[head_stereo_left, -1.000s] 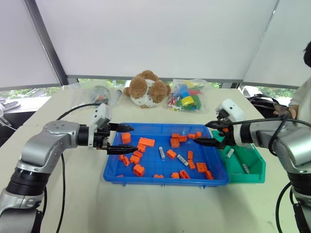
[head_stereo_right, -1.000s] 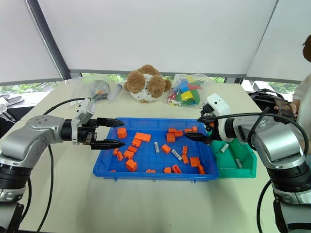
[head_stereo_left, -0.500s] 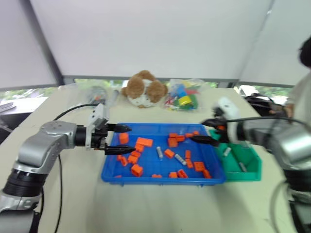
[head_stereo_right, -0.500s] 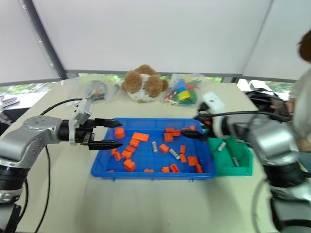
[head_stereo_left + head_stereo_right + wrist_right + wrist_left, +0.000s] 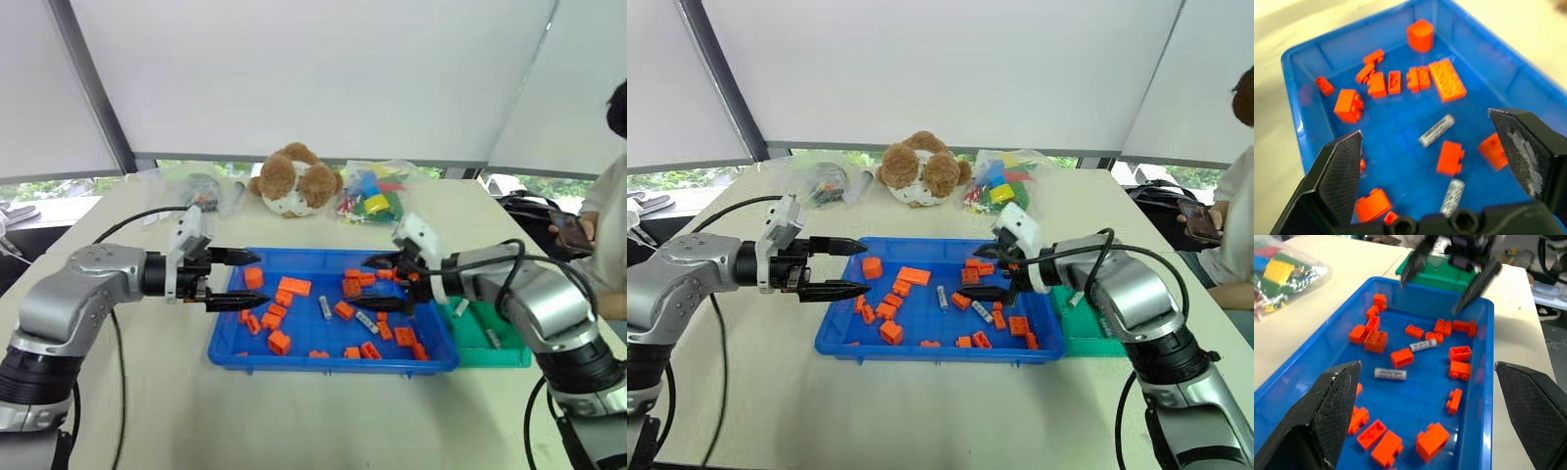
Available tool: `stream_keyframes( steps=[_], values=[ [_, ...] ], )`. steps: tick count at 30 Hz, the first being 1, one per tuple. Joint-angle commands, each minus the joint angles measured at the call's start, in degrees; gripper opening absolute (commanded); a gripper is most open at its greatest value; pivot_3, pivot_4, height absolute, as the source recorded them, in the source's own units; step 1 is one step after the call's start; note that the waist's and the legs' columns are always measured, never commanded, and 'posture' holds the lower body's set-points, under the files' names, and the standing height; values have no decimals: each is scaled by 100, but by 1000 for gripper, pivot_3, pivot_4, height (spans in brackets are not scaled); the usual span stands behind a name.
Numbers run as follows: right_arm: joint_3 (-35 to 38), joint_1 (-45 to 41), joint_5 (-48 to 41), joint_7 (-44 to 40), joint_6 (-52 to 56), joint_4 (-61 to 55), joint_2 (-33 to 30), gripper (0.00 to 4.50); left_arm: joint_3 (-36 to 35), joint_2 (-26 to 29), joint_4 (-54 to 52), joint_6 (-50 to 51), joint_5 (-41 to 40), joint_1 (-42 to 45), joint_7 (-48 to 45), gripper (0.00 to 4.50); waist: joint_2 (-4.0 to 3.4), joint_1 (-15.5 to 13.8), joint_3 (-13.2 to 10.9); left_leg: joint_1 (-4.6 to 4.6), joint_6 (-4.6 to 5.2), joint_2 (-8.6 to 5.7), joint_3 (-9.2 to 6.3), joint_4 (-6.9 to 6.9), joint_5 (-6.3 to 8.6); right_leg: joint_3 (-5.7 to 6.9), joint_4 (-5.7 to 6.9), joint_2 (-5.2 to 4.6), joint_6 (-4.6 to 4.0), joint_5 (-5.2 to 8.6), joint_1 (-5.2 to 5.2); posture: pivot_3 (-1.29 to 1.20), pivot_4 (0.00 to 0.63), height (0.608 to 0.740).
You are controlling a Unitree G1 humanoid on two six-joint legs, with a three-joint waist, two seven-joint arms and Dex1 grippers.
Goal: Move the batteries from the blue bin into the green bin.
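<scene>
The blue bin (image 5: 333, 364) lies in the middle of the table, scattered with orange blocks (image 5: 294, 287). Two batteries (image 5: 325, 308) (image 5: 367, 322) lie near its centre; the right wrist view shows them (image 5: 1436, 130) between my right fingers, lower down. My right gripper (image 5: 362, 284) hovers open over the bin's right half, pointing left, with nothing in it. My left gripper (image 5: 263, 279) is open and empty above the bin's left edge, pointing right. The green bin (image 5: 490, 338) stands against the blue bin's right side, with batteries (image 5: 493, 339) inside.
A plush bear (image 5: 296, 179), a bag of coloured bricks (image 5: 375, 193) and a clear bag (image 5: 196, 188) lie beyond the blue bin. A person (image 5: 612, 196) sits at the table's right edge holding a phone.
My right gripper has swung left from the blue bin's right wall to over its right half and turned. The left gripper has stayed where it was.
</scene>
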State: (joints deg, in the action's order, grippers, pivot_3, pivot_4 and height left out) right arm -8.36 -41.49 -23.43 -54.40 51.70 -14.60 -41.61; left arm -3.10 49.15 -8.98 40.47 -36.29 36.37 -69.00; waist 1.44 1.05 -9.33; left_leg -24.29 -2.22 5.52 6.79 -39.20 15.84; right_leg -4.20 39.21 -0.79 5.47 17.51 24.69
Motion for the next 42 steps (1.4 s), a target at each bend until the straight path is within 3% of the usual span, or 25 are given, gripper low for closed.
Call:
stream_keyframes(
  steps=[1,7,14,31,34,41,42],
  values=[
    [-373,-164,134,361,29,57,520,4479,-1,-17,40,-122,10,163,-69,4500,0,9,0,1,0,3,-4,0,0,0,0,4,0,0,0,0,150,733],
    [-1025,-615,684,898,10,1121,1408,4479,-17,-8,41,-120,43,171,-77,4500,-1,-16,-1,-9,-19,6,-8,1,-11,0,2,9,-1,0,10,0,150,733],
    [-1598,-839,1332,1214,41,1835,1778,4479,-116,99,-77,-72,22,48,1,4500,-1,-20,0,-12,-23,5,-9,2,-13,1,1,7,-1,0,9,0,150,733],
    [-1377,-697,1473,1849,996,2042,2396,4479,-33,71,-57,-136,74,96,56,4500,0,-6,0,-11,-26,5,-10,4,-15,1,1,9,-1,0,9,0,150,733],
    [-1437,-658,1513,1869,1025,2065,2400,3669,-26,70,-54,-150,87,102,51,4500,0,-7,0,-11,-26,5,-10,4,-14,1,1,8,-1,0,8,0,150,733],
    [-1685,-673,1674,1799,885,1893,2331,243,-32,71,-53,-170,102,85,62,4500,0,-1,0,-11,-25,5,-11,4,-14,1,1,9,-1,0,9,0,150,733],
    [-1697,-711,1695,1770,824,1787,2280,56,-31,68,-54,-166,99,81,64,4500,0,-1,0,-11,-25,5,-11,4,-14,1,1,9,-1,0,9,0,150,733]
  ],
)
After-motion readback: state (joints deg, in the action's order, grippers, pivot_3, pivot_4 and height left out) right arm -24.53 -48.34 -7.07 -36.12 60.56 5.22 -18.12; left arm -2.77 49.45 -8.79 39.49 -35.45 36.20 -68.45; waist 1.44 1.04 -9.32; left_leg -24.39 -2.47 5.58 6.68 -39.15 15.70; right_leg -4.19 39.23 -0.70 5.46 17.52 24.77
